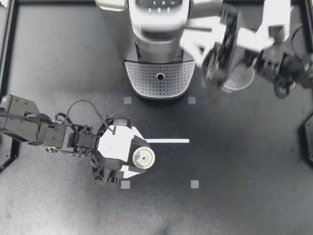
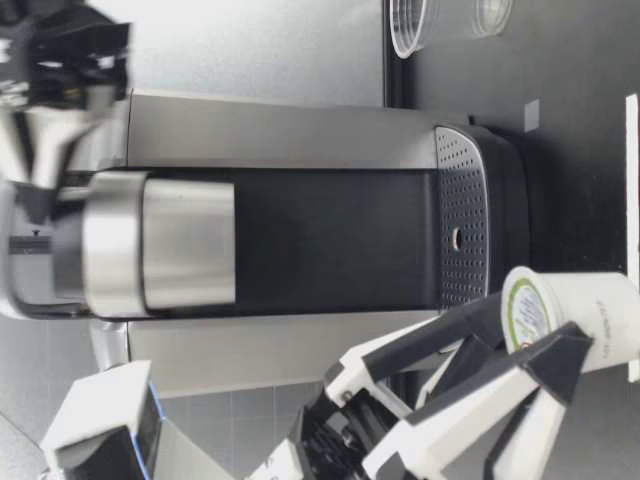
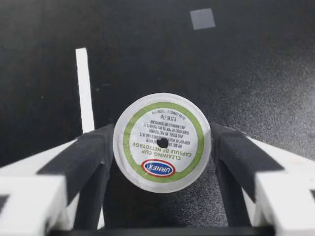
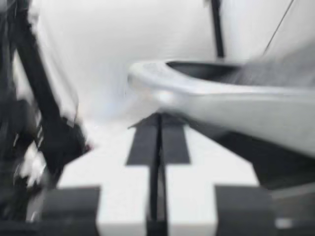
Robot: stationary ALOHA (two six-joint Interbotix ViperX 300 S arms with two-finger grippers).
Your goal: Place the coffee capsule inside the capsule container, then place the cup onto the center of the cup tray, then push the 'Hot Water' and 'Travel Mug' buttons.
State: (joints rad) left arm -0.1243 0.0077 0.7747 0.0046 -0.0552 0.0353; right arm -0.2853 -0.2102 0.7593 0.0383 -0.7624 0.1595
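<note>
From above, my left gripper (image 1: pixel 137 155) is clamped on the single coffee capsule (image 1: pixel 144 157), foil lid up, at the near end of one white tape strip (image 1: pixel 167 141). Four grey square marks (image 1: pixel 127 100) frame a stretch of dark table (image 1: pixel 234 156) around the capsule, in front of the coffee machine's perforated drip tray (image 1: pixel 160 78). A black rail (image 1: pixel 11 58) runs along the table's left edge. My right gripper (image 1: pixel 211 58) is a blur beside the machine's right flank, with one clear plastic cup (image 1: pixel 238 78) just under it. At table height, the coffee machine (image 2: pixel 300 240) stands tall, and the capsule (image 2: pixel 560 315) sits raised off the surface in my left gripper (image 2: pixel 530 338), nearer the camera than the drip tray (image 2: pixel 460 235). The cup (image 2: pixel 408 28) stands beside the machine. The left wrist camera alone shows both dark fingers (image 3: pixel 88 152) pressing the capsule's (image 3: pixel 162 140) sides, with the tape strip (image 3: pixel 84 88) and one grey mark (image 3: pixel 202 18) beneath. The right wrist camera alone shows my right gripper (image 4: pixel 157 147) closed together on nothing, with a blurred silver part of the machine (image 4: pixel 221 98) just ahead.
</note>
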